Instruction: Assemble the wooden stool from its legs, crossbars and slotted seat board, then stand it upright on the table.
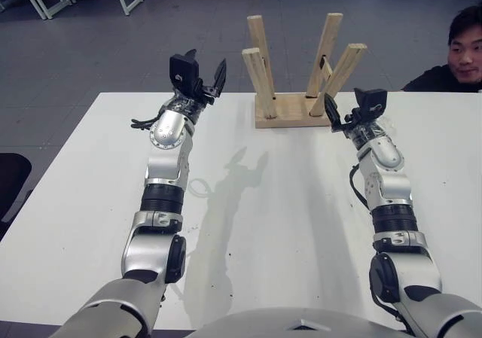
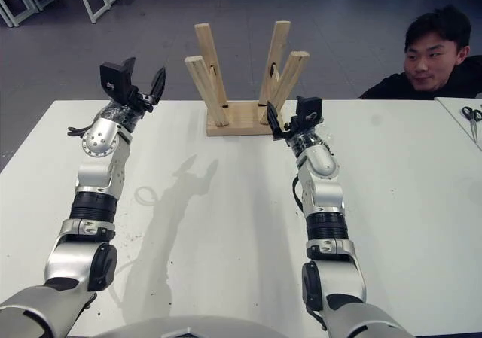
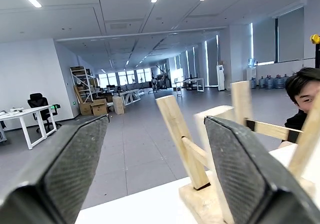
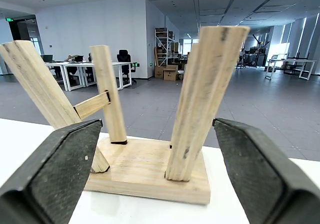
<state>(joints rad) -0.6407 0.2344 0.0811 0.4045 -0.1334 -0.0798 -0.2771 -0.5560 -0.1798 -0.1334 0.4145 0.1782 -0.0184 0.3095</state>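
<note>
While the stool [image 2: 239, 118] rests upside down near the far edge of the white counter [image 1: 248, 225], its seat board [image 1: 290, 112] lies flat on the surface and its four legs [image 1: 327, 44] point upward, splaying outward toward their tips. A short crossbar [image 4: 92, 104] joins two of the legs on one side, and the left wrist view shows another one linking a second pair.

The right hand [image 1: 343, 116] is raised at the stool's right side, just beside the nearest leg. Its fingers are spread and grasp nothing. From the right wrist view, that near leg stands in the gap between the two dark pads [image 4: 55, 169], and neither pad presses against the wood. Whether any other part of the hand brushes the leg cannot be told.

The left hand [image 1: 205, 65] is raised above the counter's far edge, to the left of the stool and apart from it. It, too, is released — the two black fingers stand wide, with only the stool's left legs and the room beyond visible between them in the left wrist view.

A pair of scissors [image 2: 473, 116] lies on a neighbouring counter off to the right.
</note>
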